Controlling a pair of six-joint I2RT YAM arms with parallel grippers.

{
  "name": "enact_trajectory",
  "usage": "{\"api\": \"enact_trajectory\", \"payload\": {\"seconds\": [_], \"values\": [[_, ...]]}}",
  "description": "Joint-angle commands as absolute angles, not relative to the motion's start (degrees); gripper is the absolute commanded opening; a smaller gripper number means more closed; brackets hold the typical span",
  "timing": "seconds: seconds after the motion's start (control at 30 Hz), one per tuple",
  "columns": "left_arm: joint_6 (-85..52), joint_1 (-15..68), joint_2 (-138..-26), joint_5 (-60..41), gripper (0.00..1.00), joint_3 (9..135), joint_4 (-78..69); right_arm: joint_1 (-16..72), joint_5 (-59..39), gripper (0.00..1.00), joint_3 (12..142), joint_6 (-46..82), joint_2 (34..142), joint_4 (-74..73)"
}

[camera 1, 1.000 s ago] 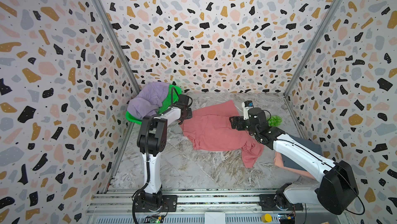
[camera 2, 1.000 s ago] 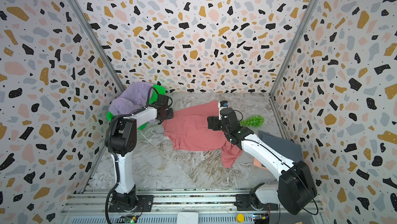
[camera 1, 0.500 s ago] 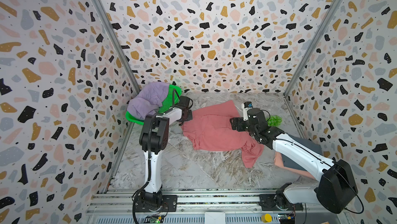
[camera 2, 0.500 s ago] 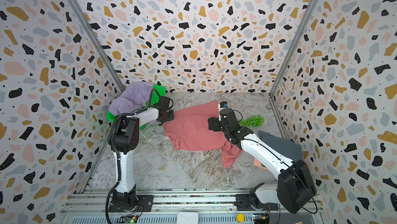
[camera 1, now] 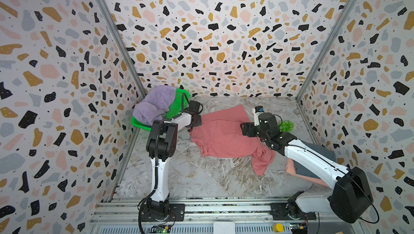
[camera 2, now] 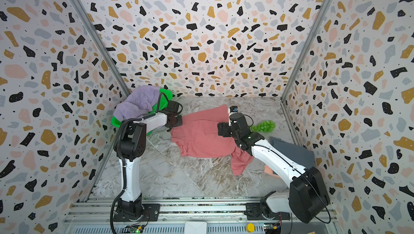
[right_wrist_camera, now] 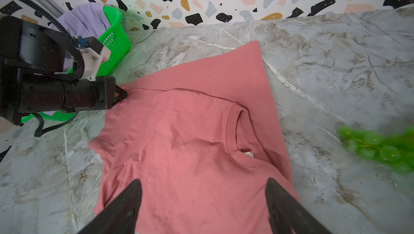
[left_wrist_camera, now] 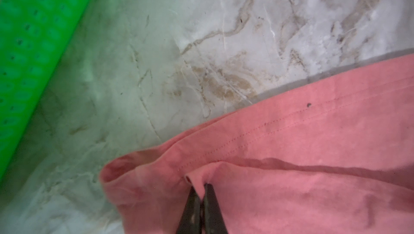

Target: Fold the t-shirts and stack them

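Observation:
A coral-red t-shirt lies spread on the marble table, its collar and white neck label up in the right wrist view. My left gripper is shut on a small pinch of the shirt's stitched left edge. My right gripper hangs open well above the shirt's right part, near the collar. A lilac t-shirt sits heaped in the basket. A slate-grey t-shirt lies folded on a pale peach one, partly hidden under my right arm.
A bright green mesh basket stands in the back left corner, close behind my left gripper. A cluster of small green balls lies right of the coral-red shirt. Patterned walls close in three sides.
My left gripper's jaws have closed onto the coral-red shirt's edge. Both arms have stayed nearly in place, and the right gripper is as wide as before.

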State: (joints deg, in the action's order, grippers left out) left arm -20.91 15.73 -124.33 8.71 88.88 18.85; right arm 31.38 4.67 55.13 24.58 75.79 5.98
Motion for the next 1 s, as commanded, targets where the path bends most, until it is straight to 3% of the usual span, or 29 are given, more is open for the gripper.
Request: {"api": "enact_trajectory", "payload": {"seconds": [0.0,0.43,0.67,0.7,0.77,0.8,0.87,0.97], "values": [[-19.98,16.28,-118.89,9.68,0.00,89.74,19.15,30.26,3.39,0.86,54.29,24.77,73.40,5.79],[-15.69,19.66,-95.47,-4.01,0.00,82.87,25.20,24.89,-5.84,0.89,53.22,26.09,72.95,2.03],[-7.15,32.96,-78.69,-19.81,0.00,77.93,31.40,20.92,-11.33,0.90,52.36,28.38,71.57,2.89],[-8.43,34.22,-76.23,-22.51,0.04,75.95,30.28,20.27,-11.93,0.90,52.37,28.55,71.56,3.49],[-12.50,34.63,-72.71,-22.30,0.33,71.82,27.19,19.20,-13.02,0.90,52.58,28.90,71.55,5.19],[-13.78,34.63,-71.25,-19.51,0.40,69.52,25.81,18.93,-13.46,0.90,52.83,29.00,71.40,6.25],[-14.93,34.48,-70.31,-13.78,0.52,67.07,24.29,18.81,-14.16,0.90,53.03,29.23,70.90,7.81],[-17.01,33.20,-72.71,-7.59,0.57,66.87,23.29,18.81,-15.23,0.91,53.07,30.26,69.89,10.15]]}}
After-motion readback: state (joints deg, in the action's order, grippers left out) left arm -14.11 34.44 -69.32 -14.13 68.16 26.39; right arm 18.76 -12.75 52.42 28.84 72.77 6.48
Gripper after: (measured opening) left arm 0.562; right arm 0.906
